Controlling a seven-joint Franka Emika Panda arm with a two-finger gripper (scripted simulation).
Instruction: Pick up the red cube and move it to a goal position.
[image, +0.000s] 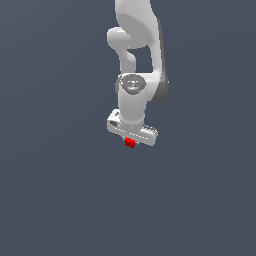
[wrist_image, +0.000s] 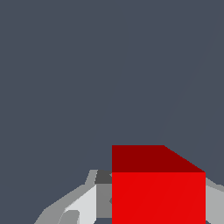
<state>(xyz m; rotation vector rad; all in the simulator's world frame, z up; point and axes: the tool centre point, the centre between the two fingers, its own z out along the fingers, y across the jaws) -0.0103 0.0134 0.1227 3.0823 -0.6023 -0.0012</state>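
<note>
**Cube sits under the end effector, at the arm's lower end**

In the exterior view the arm (image: 136, 60) comes down from the top of the frame, near the middle. The end effector (image: 131, 140) is at its lower end. The red cube (image: 130, 142) sits directly beneath it, touching its underside. In the wrist view the cube (wrist_image: 158, 197) lies between the fingers (wrist_image: 85, 203), one on either side.

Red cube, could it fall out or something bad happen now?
Maybe. The red cube sits at the very tip of the end effector, with fingers beside it, so it might slip during a quick move. No goal marker shows in either view, so it could end up in the wrong spot.
</note>
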